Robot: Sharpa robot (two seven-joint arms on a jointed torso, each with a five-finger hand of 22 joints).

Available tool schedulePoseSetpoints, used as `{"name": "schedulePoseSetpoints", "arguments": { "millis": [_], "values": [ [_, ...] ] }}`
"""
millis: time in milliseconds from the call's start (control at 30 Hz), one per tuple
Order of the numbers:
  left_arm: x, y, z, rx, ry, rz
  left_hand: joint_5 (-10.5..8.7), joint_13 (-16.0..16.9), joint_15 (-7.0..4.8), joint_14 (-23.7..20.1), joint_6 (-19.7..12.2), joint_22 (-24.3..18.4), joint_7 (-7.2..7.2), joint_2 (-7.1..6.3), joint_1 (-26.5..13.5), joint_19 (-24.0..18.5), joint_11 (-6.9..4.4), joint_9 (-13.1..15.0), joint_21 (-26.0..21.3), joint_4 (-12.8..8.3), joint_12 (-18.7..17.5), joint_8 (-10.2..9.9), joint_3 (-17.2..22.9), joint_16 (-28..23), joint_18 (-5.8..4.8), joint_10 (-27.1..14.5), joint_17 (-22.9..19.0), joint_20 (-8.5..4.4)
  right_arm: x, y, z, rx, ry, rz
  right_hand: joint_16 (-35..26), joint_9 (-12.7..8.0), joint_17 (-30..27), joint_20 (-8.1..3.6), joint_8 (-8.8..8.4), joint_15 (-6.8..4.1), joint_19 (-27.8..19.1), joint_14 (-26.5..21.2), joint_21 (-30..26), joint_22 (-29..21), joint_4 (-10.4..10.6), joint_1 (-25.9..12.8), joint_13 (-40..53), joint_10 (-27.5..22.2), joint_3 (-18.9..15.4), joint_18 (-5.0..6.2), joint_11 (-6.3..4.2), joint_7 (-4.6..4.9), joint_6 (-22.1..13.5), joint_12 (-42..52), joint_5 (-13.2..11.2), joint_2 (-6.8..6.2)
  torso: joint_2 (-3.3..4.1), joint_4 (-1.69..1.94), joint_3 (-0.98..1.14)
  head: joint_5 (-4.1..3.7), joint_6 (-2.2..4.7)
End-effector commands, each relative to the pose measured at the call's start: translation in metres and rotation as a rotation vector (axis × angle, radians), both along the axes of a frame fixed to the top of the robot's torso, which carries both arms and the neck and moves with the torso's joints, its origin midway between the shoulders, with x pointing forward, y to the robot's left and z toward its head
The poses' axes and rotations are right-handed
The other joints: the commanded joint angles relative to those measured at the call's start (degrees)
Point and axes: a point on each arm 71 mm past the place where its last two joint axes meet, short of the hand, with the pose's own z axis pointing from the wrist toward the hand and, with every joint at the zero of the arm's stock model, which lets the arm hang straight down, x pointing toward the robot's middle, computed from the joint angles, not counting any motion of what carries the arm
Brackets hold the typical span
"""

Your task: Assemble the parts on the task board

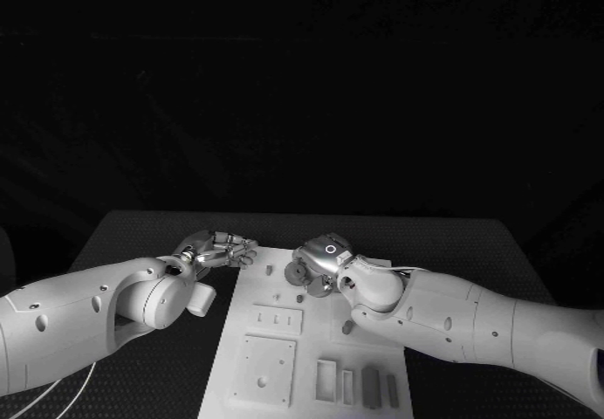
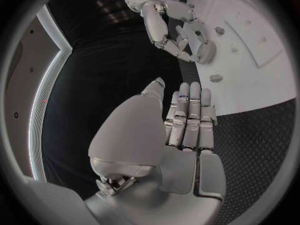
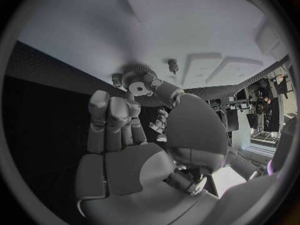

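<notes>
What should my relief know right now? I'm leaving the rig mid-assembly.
Left hand: holds nothing, fingers straight and together, over the table beside the task board's far left corner.
Right hand: holds a gear in its fingers, over the board's far end, beside a small peg.
Done: cannot tell which parts are seated.
Left: the gear is not yet released; other small parts lie on the board.

Gear on task board's far end
</notes>
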Motion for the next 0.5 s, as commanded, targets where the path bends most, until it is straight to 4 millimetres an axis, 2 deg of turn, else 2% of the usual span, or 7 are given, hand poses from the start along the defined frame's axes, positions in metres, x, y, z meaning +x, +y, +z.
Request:
{"name": "schedulePoseSetpoints", "arguments": {
  "millis": [33, 500],
  "values": [
    [0.0001, -0.0022, 0.0010, -0.005, -0.005, -0.011, -0.21, 0.1, 0.30, 0.0, 0.1, -0.1, 0.38, -0.21, 0.2, -0.2, 0.12, 0.0, 0.2, 0.1, -0.3, -0.3, -0.1, -0.3, 1.11, 0.3, 0.1, 0.39, -0.0032, 0.0025, -0.0035, -0.006, 0.012, 0.016, -0.4, 0.1, -0.1, -0.45, -0.17, -0.02, 0.2, -0.1, -0.1, 0.2, 0.0, -0.8, -0.1, -0.1, -0.4, 2.74, -0.03, 0.42, -0.6, -0.2, -0.1, 0.01, 0.03, -0.02, 0.00, 0.00, -0.07],
    [0.0002, -0.0023, 0.0009, -0.005, -0.004, -0.011, -0.21, 0.1, 0.30, 0.0, 0.1, -0.1, 0.39, -0.18, 0.2, -0.2, 0.12, 0.0, 0.2, 0.1, -0.3, -0.3, -0.1, -0.4, 1.11, 0.3, 0.1, 0.40, -0.0035, 0.0017, -0.0033, -0.001, 0.016, 0.012, -0.3, 0.3, -0.1, -0.45, 0.08, 0.04, 0.2, -0.1, -0.1, 0.3, -0.1, -1.5, -0.1, 0.0, -1.2, 2.74, 0.04, 0.49, -0.6, -0.2, -0.1, -0.02, -0.02, 0.01, 0.02, -0.02, -0.20]
  ]
}}
